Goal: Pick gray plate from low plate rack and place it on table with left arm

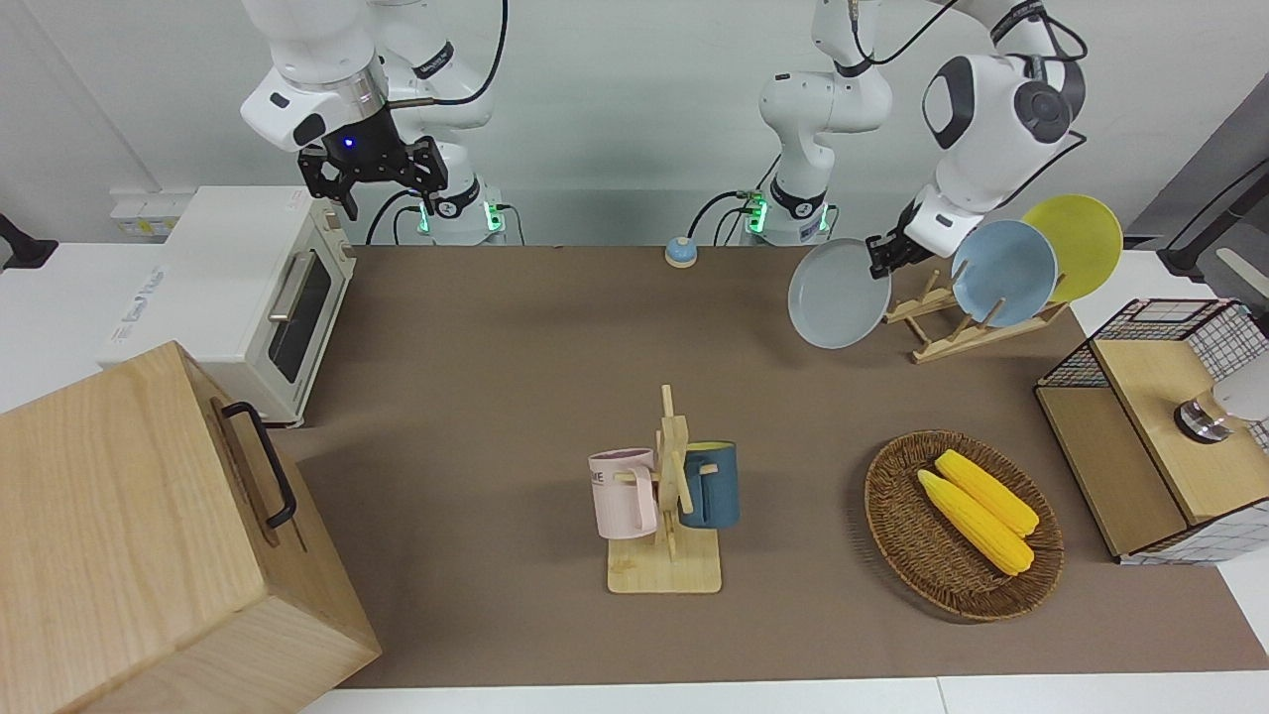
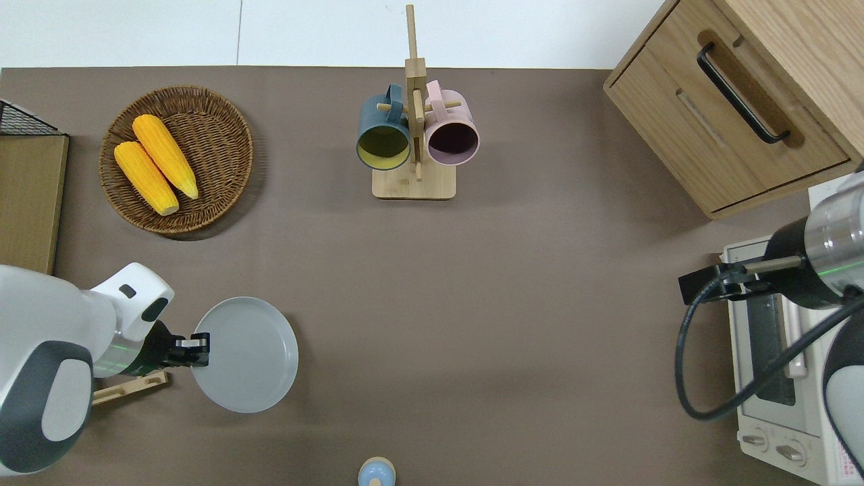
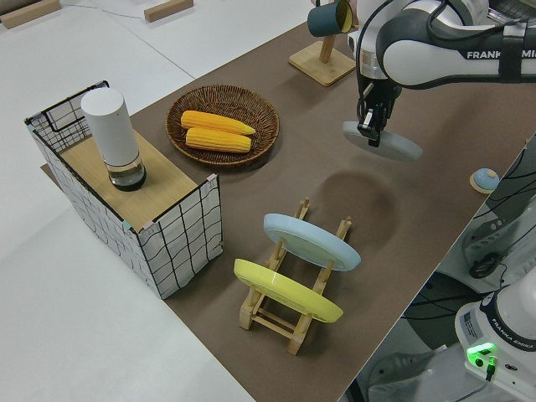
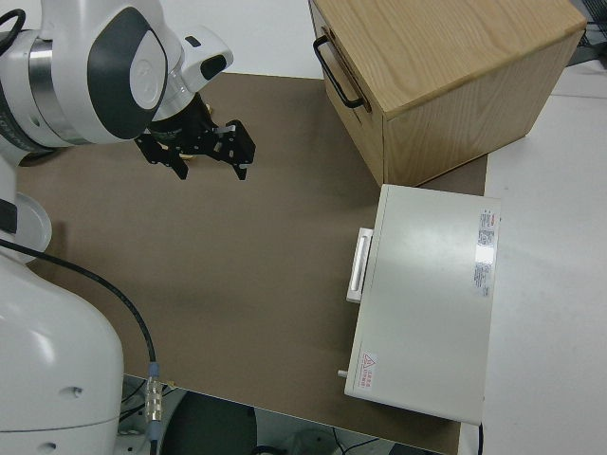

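My left gripper [image 1: 880, 256] is shut on the rim of the gray plate [image 1: 836, 295] and holds it in the air, tilted. In the overhead view the left gripper [image 2: 196, 343] and the plate [image 2: 250, 356] are over bare table [image 2: 506, 304], beside the low plate rack [image 2: 128, 387] toward the table's middle. In the left side view the plate [image 3: 389, 144] hangs above its shadow. The rack [image 1: 952, 332] holds a light blue plate [image 1: 1003, 273] and a yellow plate [image 1: 1081, 243]. My right gripper [image 1: 382, 193] is parked and open.
A mug stand [image 1: 669, 496] with two mugs stands mid-table. A wicker basket [image 1: 962, 526] with corn and a wire crate [image 1: 1160, 426] are near the rack. A small bell [image 1: 680, 252], a toaster oven [image 1: 248, 288] and a wooden cabinet [image 1: 129, 535] are also there.
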Controlling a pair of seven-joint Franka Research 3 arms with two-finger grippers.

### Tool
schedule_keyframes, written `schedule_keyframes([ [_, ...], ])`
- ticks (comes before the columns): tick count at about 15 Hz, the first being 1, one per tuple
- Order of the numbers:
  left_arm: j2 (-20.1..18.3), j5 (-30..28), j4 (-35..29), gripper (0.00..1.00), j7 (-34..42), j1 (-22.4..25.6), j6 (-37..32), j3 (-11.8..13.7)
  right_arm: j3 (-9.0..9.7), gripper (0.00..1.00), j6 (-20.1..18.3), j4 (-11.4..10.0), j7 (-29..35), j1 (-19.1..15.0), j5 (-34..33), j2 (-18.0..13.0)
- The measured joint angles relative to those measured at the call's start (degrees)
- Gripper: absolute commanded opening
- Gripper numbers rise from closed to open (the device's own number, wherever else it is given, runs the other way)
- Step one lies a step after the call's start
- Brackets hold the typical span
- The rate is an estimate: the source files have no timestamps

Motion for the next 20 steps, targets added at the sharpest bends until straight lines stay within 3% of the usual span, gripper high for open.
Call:
schedule_keyframes([
  [1,0.20,-0.03,-0.76,0.15,-0.33,-0.15,0.48,-0.38,0.00,0.990,0.00,0.00,0.00,0.00,0.00,0.00],
  [2,0.56,-0.04,-1.36,0.40,-0.80,-0.31,0.89,-0.85,0.00,0.990,0.00,0.00,0.00,0.00,0.00,0.00],
  [3,1.02,-0.04,-1.71,0.73,-1.16,-0.41,1.16,-1.21,0.00,0.987,0.00,0.00,0.00,0.00,0.00,0.00],
  [6,2.45,0.03,-1.84,0.99,-1.50,-0.33,1.77,-1.29,0.00,0.990,0.00,0.00,0.00,0.00,0.00,0.00],
  [11,1.77,5.18,0.75,0.99,-1.50,-0.23,0.68,-0.19,0.00,0.990,0.00,0.00,0.00,0.00,0.00,0.00],
  [13,1.46,8.52,5.10,0.99,-1.50,-0.22,-0.64,-0.18,0.00,0.990,0.00,0.00,0.00,0.00,0.00,0.00],
  [17,0.01,9.41,13.38,0.99,-1.50,-0.17,-2.28,0.65,0.00,0.990,0.00,0.00,0.00,0.00,0.00,0.00],
  [20,-1.28,9.63,18.91,0.99,-1.48,-0.17,-7.45,0.69,0.00,0.990,0.00,0.00,0.00,0.00,0.00,0.00],
])
